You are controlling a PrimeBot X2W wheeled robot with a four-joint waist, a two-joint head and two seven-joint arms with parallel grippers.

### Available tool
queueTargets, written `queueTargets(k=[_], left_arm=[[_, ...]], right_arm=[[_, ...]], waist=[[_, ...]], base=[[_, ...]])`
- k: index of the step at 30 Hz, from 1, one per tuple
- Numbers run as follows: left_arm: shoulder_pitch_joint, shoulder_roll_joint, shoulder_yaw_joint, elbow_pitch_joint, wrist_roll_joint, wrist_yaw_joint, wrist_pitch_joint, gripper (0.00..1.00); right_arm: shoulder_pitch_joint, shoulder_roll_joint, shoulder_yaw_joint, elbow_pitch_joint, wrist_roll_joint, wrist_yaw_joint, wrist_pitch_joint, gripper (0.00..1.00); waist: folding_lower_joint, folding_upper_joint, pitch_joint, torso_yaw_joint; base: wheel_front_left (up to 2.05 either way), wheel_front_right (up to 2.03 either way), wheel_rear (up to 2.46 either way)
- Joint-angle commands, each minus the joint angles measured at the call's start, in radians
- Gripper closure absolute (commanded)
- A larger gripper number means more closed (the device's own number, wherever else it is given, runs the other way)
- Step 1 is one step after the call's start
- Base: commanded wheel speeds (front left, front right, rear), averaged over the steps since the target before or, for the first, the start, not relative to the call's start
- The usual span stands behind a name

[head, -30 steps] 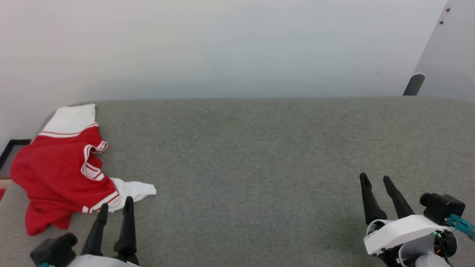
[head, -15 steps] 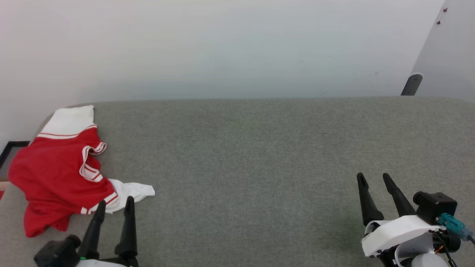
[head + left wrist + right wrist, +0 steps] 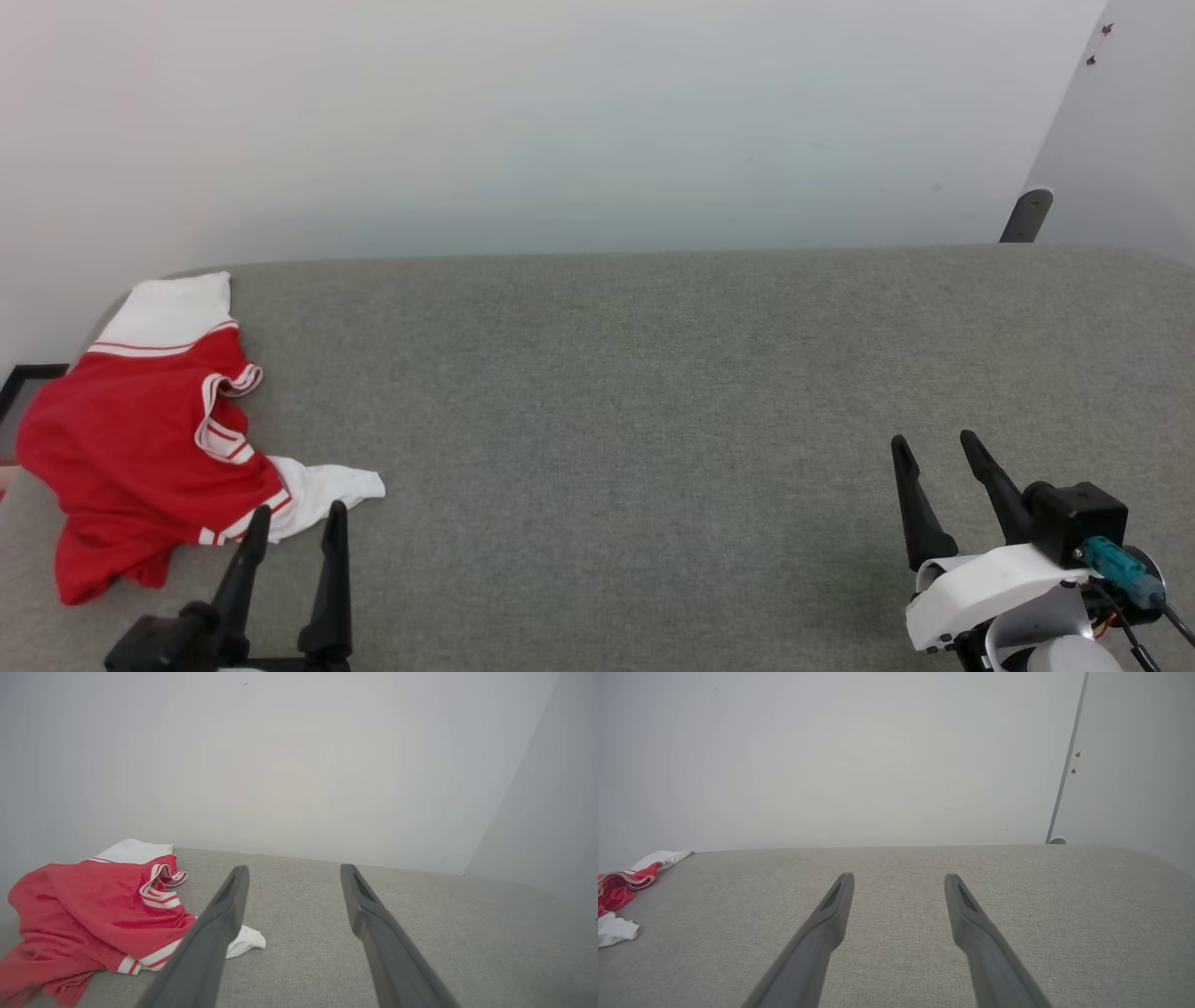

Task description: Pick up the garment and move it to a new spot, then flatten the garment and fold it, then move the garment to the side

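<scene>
Your left tool has its two dark fingers spread wide with nothing between them. The garment lies just ahead of that tool and off to its left, a crumpled red jersey shirt heaped on the grey fabric-covered table. One white sleeve trails out of the heap toward the tool. Its tip ends just beyond the fingertips, about level with the gap between them. In the left wrist view the tool's left finger crosses in front of that sleeve and its red-and-white striped cuff. Whether it touches the cloth, you can't tell from here. Further out from the tool, the striped collar curls up out of the red body. Beyond it the other white sleeve lies flat near the table's far edge, under the white wall. Over on the other side, your right tool is just as wide open, holding nothing, with its fingers over bare grey fabric. From that tool the garment is well apart, far off to its left. The right wrist view catches a strip of red and white at its left edge.
</scene>
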Motion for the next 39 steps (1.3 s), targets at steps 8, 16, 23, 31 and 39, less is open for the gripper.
queueTargets(k=[8,16,23,31,39], left_arm=[[0.018,0.003,0.0,-0.015,0.056,-0.011,-0.018,0.0],[0.015,0.004,-0.002,-0.01,0.068,-0.02,-0.024,0.0],[0.008,0.003,-0.008,0.011,0.055,-0.023,-0.02,0.0],[-0.008,0.011,0.014,0.035,0.041,0.008,0.001,0.0],[-0.008,0.032,0.04,0.034,0.028,0.033,0.042,0.0]], right_arm=[[0.002,0.003,0.004,-0.007,-0.07,0.001,-0.013,0.0],[0.002,0.004,0.009,-0.009,-0.098,0.001,-0.014,0.0],[0.012,0.004,0.005,-0.012,-0.101,0.001,-0.007,0.0],[0.023,0.004,0.019,-0.005,-0.088,0.001,-0.005,0.0],[0.025,0.004,0.068,0.014,-0.059,0.001,-0.003,0.0]], waist=[[0.0,0.0,-0.004,-0.001],[0.0,0.0,-0.006,-0.002],[0.0,0.0,-0.014,0.009],[0.0,0.0,-0.044,0.098],[0.0,0.0,-0.083,0.237]], base=[[0.0,0.0,0.0],[0.0,0.0,0.0],[0.0,0.0,0.0],[0.0,0.0,0.0],[0.0,0.0,0.0]])
